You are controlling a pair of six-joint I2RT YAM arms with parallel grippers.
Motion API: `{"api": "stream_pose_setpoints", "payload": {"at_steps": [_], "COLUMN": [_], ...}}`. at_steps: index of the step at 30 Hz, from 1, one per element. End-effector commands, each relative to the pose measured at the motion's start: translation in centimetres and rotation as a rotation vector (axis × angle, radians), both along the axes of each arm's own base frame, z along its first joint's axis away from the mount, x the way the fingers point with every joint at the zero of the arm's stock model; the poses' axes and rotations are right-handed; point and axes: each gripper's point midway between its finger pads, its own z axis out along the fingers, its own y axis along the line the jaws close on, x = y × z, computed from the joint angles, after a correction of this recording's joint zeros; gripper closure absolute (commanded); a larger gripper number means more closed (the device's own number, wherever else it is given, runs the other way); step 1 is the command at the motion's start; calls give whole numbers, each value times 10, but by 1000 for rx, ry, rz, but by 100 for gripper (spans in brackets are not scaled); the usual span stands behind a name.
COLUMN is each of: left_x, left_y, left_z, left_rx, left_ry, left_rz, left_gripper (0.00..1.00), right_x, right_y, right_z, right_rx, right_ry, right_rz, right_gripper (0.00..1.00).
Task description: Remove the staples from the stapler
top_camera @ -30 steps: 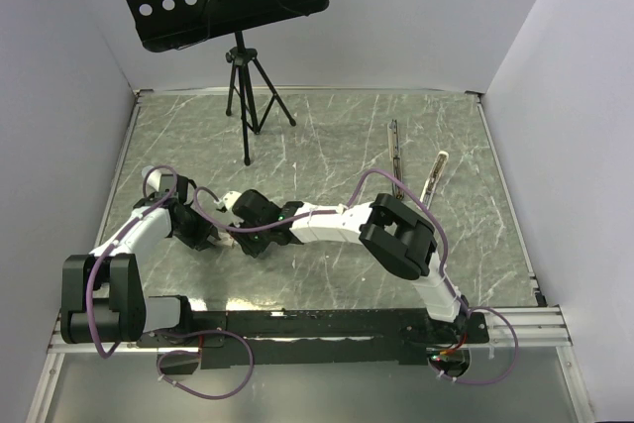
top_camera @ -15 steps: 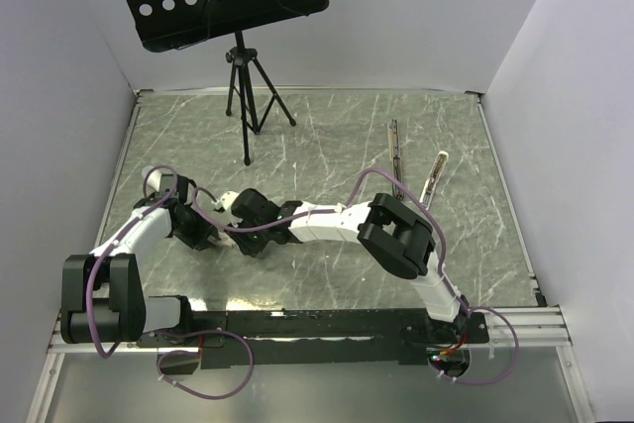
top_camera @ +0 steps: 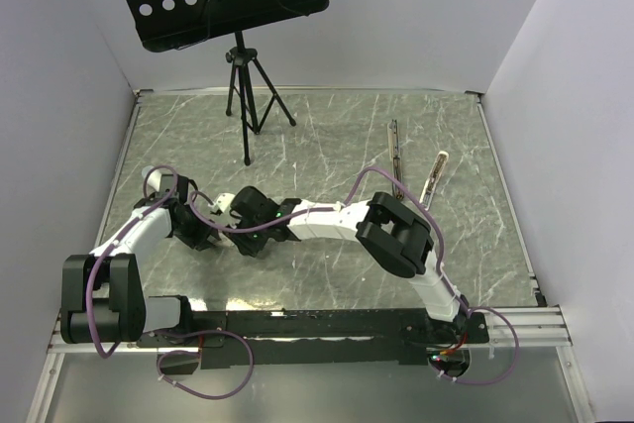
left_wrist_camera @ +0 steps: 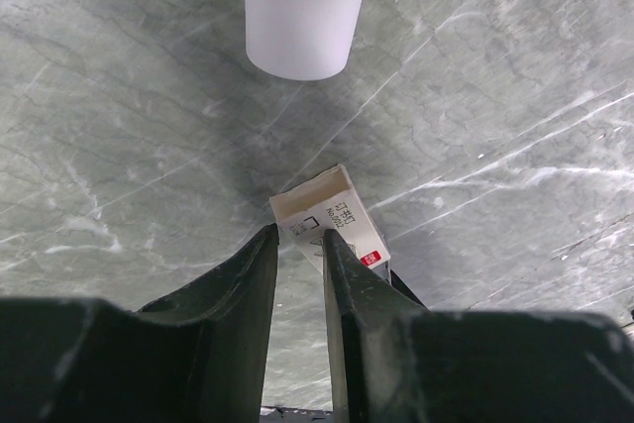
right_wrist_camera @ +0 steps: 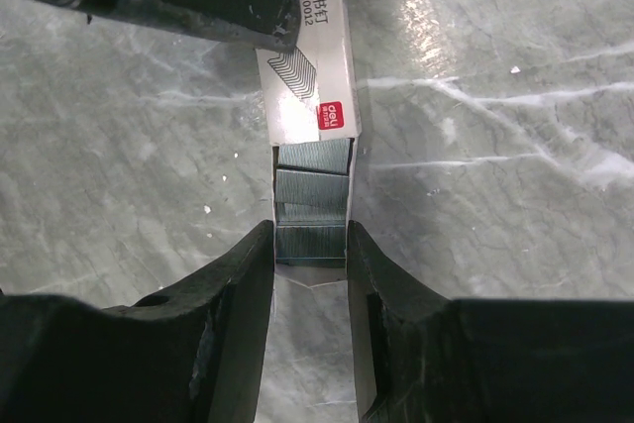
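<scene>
The stapler lies far right in the top view, as a thin dark bar (top_camera: 394,151) and a silvery-grey arm (top_camera: 435,173), away from both grippers. A small staple box (right_wrist_camera: 312,96) with a white and red label lies on the table, its tray pulled out. Grey staples (right_wrist_camera: 312,190) lie in strips in the tray. My right gripper (right_wrist_camera: 309,240) is shut on the tray's end. My left gripper (left_wrist_camera: 299,245) is nearly closed, its tips pinching the near corner of the box (left_wrist_camera: 332,210). The two grippers (top_camera: 210,232) (top_camera: 238,233) meet at the table's left.
A black tripod stand (top_camera: 243,86) with a perforated music desk stands at the back left. The grey marbled table (top_camera: 327,136) has a raised rim and white walls around it. Purple cables (top_camera: 396,185) loop over both arms.
The right arm has shifted very slightly to the left. Both grippers stay at the staple box.
</scene>
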Motion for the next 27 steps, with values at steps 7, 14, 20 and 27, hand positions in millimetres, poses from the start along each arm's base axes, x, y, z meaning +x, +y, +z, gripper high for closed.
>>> {"api": "stream_pose_setpoints", "payload": {"at_steps": [7, 14, 20, 27], "left_x": [2, 2, 1, 1], "left_y": [1, 1, 1, 1], "left_z": [6, 5, 4, 3], "left_rx": [9, 11, 8, 9], "left_ry": [-21, -21, -12, -8], "left_rz": [-2, 2, 1, 3], "left_gripper": [69, 69, 69, 70], "right_x": [-4, 4, 10, 20], "right_y": [5, 10, 11, 11], "right_z": [-9, -11, -11, -12], "right_rx": [-3, -7, -22, -49], "right_ry": [39, 31, 5, -43], "right_rz": [76, 32, 22, 12], "right_gripper": [63, 62, 60, 56]}}
